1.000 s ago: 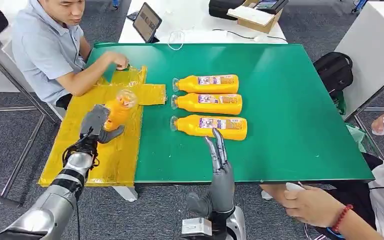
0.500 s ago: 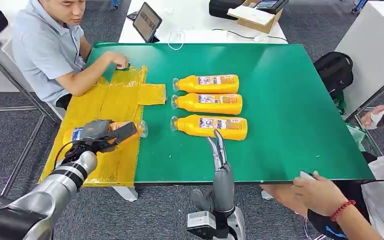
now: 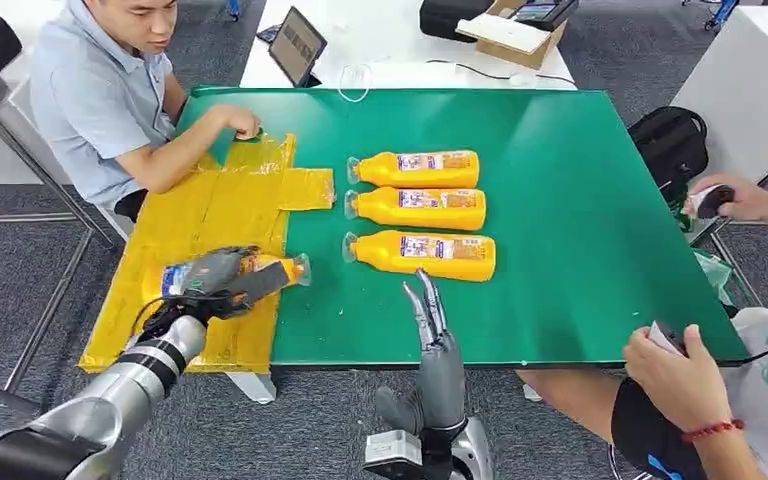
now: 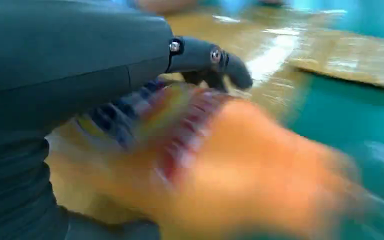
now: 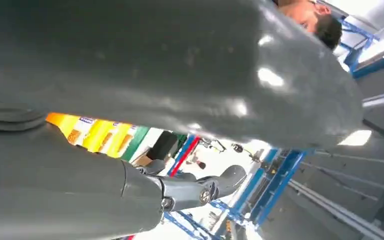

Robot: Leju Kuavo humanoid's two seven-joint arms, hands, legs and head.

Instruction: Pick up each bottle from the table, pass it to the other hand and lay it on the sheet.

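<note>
We log one bottle (image 3: 250, 270) lying sideways in our left hand (image 3: 212, 272), fingers opening round it, low over the yellow sheet (image 3: 210, 210) — cap poking past the sheet's edge toward the green table (image 3: 560, 200). Right hand (image 3: 430, 310) upright, fingers straight, holding nothing. Three bottles (image 3: 418, 211) wait on the table. Risk, as we judge it: released here, it may roll off the sheet.

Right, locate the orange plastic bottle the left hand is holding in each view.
Head view: orange plastic bottle lies sideways in the left hand, on the yellow sheet.
Left wrist view: blurred orange bottle under the fingers.
Right wrist view: not in it.
Shared landmark: yellow sheet.
</note>
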